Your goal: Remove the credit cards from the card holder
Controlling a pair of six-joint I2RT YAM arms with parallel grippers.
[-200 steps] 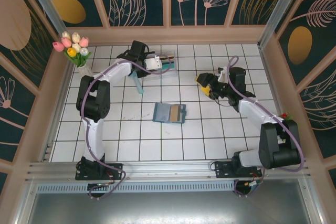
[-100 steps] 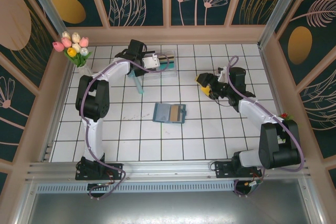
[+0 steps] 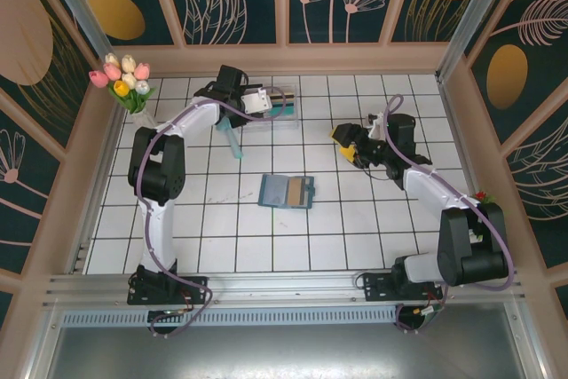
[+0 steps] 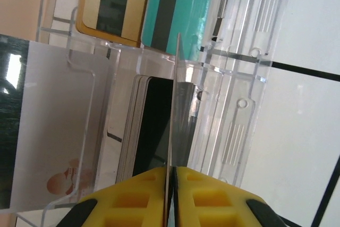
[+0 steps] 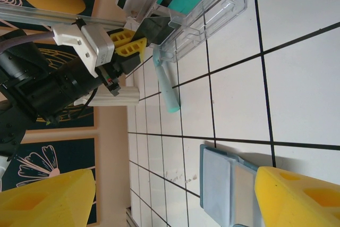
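The card holder (image 3: 287, 191) lies open on the tiled table, dark teal with a lighter inside, and a tan card shows in one slot. It also lies left of my right gripper (image 5: 170, 200), as the card holder (image 5: 228, 190). My left gripper (image 3: 268, 105) is at the clear box (image 3: 284, 100) at the back. Its yellow fingers (image 4: 138, 195) are shut on a thin credit card (image 4: 173, 104), seen edge-on over a box compartment. A teal card (image 4: 180, 9), a yellow-orange card (image 4: 111, 3), a white card (image 4: 53, 131) and a dark stack (image 4: 154, 126) stand in the box. My right gripper (image 3: 346, 145) hangs open, right of the holder.
A teal stick (image 3: 231, 141) lies on the tiles near the left arm's wrist. A vase of tulips (image 3: 124, 79) stands in the back left corner. Wooden walls fence the table on three sides. The left gripper (image 5: 127, 46) and clear box (image 5: 207, 9) appear in the right wrist view.
My left gripper has shifted slightly toward the back over the clear box, still shut on the card. The right arm and the card holder have not moved.
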